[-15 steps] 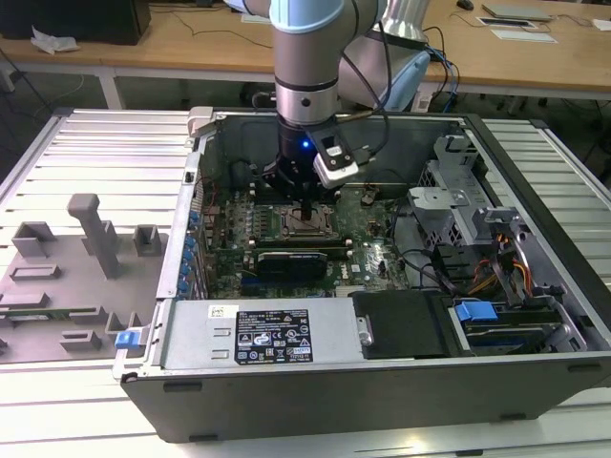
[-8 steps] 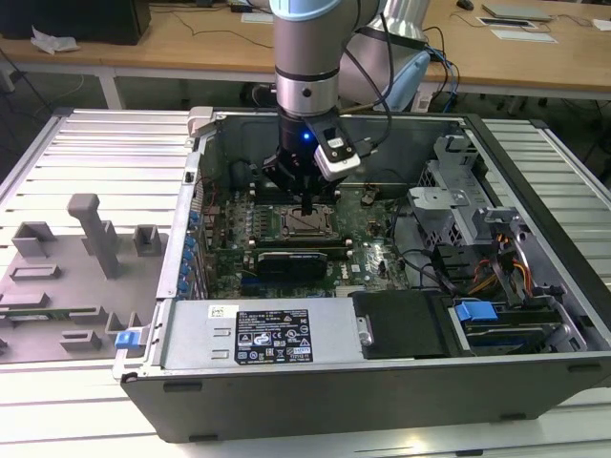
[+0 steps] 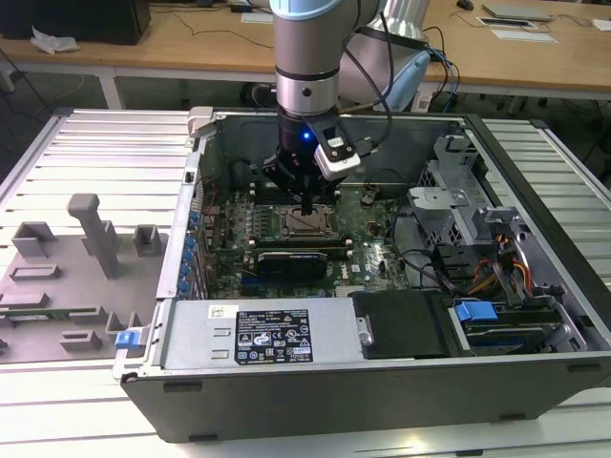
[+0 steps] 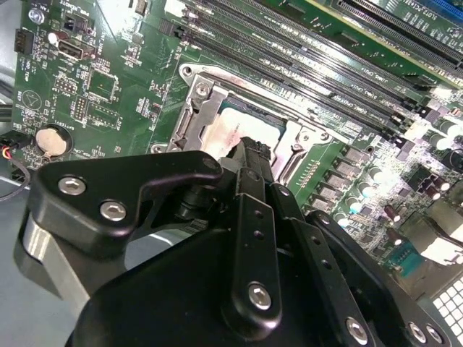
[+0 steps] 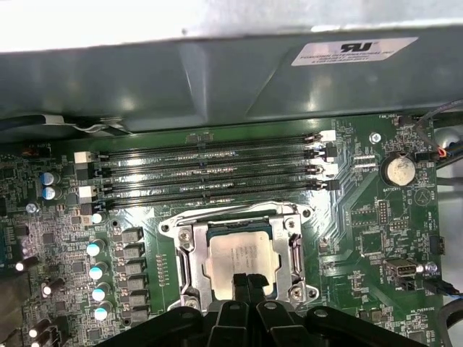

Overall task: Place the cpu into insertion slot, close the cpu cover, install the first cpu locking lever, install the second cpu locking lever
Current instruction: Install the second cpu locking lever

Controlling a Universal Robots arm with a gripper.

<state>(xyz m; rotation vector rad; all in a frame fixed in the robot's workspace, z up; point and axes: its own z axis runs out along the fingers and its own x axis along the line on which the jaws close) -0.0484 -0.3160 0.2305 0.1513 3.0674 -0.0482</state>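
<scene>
The cpu [image 5: 235,254], a pale silver square, lies in the insertion slot [image 5: 239,217] on the green motherboard. The cpu cover [image 5: 185,249] lies flat around it as a silver frame, with the chip showing through its window. A thin metal lever [image 5: 217,209] runs along each of the socket's two sides at right angles to the memory slots. My gripper [image 5: 247,279] is shut with nothing in it, its tips just above the chip's edge. In the second wrist view the gripper [image 4: 249,144] hangs over the cpu [image 4: 226,129] and cover [image 4: 197,110]. In the exterior view the gripper [image 3: 305,204] points straight down at the socket [image 3: 307,225].
Several long black memory slots [image 5: 210,173] lie beside the socket, with capacitors [image 5: 95,271] along another side. A black graphics card [image 3: 298,258] sits on the side of the socket nearer the exterior camera. The case wall [image 5: 217,79], drive cage [image 3: 449,205] and cables [image 3: 430,267] hem in the board.
</scene>
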